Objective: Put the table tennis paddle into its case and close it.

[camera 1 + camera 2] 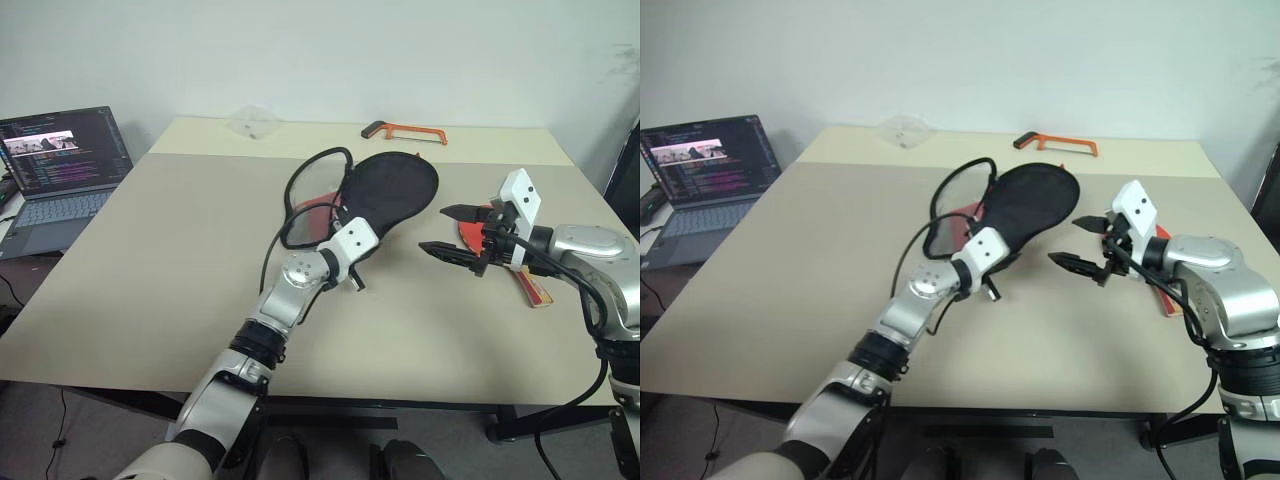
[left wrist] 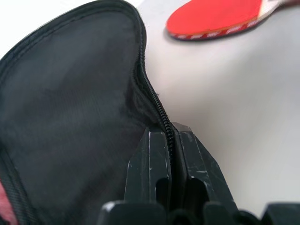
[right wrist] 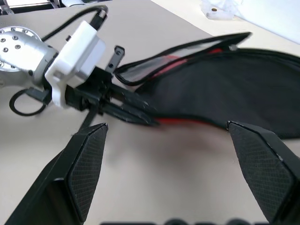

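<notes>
Two claws are at work on the beige surface point(image 1: 150, 280). The left claw point(image 3: 140, 115) is pinched tight on the zipper edge of the case point(image 1: 395, 190), which lies open near the middle with its black inside showing. The right claw point(image 1: 452, 232) is spread wide and holds nothing. It hangs just above the table tennis paddle point(image 2: 215, 18), which lies flat, red face up, just beside the case.

I think the step now is holding the case open. Next, the right claw should go down, grab the paddle by its handle and slide it in.

No words can be read on the case or paddle.
</notes>
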You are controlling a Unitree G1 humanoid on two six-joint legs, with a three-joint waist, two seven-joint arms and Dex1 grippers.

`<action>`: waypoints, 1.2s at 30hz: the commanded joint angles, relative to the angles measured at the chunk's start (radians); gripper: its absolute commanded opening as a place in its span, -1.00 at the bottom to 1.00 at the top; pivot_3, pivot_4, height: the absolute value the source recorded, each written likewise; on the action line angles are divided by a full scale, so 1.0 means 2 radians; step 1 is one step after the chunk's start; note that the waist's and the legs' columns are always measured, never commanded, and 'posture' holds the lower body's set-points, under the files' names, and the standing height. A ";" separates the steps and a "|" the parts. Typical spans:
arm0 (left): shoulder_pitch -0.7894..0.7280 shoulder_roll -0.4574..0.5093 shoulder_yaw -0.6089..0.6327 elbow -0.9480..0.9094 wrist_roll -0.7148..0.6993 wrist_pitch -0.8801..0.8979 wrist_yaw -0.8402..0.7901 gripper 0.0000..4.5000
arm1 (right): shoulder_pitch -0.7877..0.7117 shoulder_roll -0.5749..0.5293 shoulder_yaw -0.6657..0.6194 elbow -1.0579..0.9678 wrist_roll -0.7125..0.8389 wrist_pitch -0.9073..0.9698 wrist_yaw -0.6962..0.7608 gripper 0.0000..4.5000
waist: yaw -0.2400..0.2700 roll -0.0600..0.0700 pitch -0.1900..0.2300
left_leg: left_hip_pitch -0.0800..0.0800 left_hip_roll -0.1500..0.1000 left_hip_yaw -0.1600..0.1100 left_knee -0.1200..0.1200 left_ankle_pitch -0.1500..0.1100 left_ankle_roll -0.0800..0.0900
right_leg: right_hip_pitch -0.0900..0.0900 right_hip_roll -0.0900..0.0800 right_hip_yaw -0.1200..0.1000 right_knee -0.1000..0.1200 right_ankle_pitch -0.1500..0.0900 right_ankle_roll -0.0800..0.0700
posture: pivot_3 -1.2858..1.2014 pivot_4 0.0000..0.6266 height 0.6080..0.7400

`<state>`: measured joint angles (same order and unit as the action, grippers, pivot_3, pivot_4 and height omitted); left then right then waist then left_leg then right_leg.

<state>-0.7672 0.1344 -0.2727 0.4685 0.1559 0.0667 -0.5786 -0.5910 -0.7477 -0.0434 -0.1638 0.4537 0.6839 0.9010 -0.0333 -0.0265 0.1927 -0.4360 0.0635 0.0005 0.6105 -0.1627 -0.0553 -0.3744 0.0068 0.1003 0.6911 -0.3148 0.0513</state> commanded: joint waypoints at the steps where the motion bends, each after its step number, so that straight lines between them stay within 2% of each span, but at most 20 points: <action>1: -0.007 -0.017 -0.009 -0.052 -0.004 0.037 -0.002 -0.99 | -0.010 -0.010 -0.005 -0.017 -0.001 -0.011 0.006 1.00 | 0.000 0.000 0.000 | 0.000 0.000 0.000 0.000 0.000 0.000 | 0.000 0.000 0.000 0.000 0.000 0.000 | 0.03 -0.52 1.00; 7: 0.017 -0.023 -0.027 -0.146 -0.013 0.133 -0.026 -0.99 | -0.012 -0.016 -0.008 -0.010 -0.004 -0.015 0.012 1.00 | 0.000 0.000 0.000 | 0.000 0.000 0.000 0.000 0.000 0.000 | 0.000 0.000 0.000 0.000 0.000 0.000 | 0.03 -0.52 1.00; 10: 0.017 -0.047 -0.019 -0.190 -0.053 0.197 -0.042 -0.99 | -0.017 -0.026 -0.013 0.001 -0.006 -0.022 0.018 1.00 | 0.000 0.000 0.000 | 0.000 0.000 0.000 0.000 0.000 0.000 | 0.000 0.000 0.000 0.000 0.000 0.000 | 0.03 -0.52 1.00; 18: 0.004 -0.069 -0.013 -0.213 -0.086 0.299 -0.030 -0.99 | -0.032 -0.053 -0.019 0.034 -0.015 -0.047 0.032 1.00 | -0.002 0.000 0.000 | 0.000 0.000 0.000 0.000 0.000 0.000 | 0.000 0.000 0.000 0.000 0.000 0.000 | 0.03 -0.52 1.00; 28: 0.011 -0.070 -0.049 -0.184 -0.066 0.315 0.013 -0.99 | -0.035 -0.061 -0.019 0.044 -0.020 -0.057 0.045 1.00 | -0.002 0.000 0.000 | 0.000 0.000 0.000 0.000 0.000 0.000 | 0.000 0.000 0.000 -0.001 0.000 0.000 | 0.03 -0.52 1.00; 33: 0.005 -0.067 -0.030 -0.189 -0.075 0.309 0.024 -0.99 | -0.039 -0.061 -0.017 0.048 -0.022 -0.059 0.048 1.00 | -0.003 0.000 0.000 | 0.000 0.000 0.000 0.000 0.000 0.000 | 0.000 0.000 0.000 -0.001 0.000 0.000 | 0.03 -0.52 1.00; 36: 0.006 -0.061 -0.026 -0.201 -0.083 0.322 0.018 -0.63 | -0.044 -0.061 -0.015 0.053 -0.024 -0.061 0.051 1.00 | -0.003 0.000 0.000 | 0.000 0.000 0.000 0.000 0.000 0.000 | 0.000 0.000 0.000 -0.001 0.000 0.000 | 0.03 -0.52 1.00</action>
<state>-0.7354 0.0100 -0.3416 0.1177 -0.0012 0.7114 -0.5378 -0.6488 -0.8532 -0.0546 -0.0486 0.4105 0.5835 0.9960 -0.0383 -0.0264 0.1927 -0.4358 0.0633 -0.0001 0.6103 -0.1626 -0.0554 -0.3736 0.0068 0.1006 0.6892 -0.3147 0.0518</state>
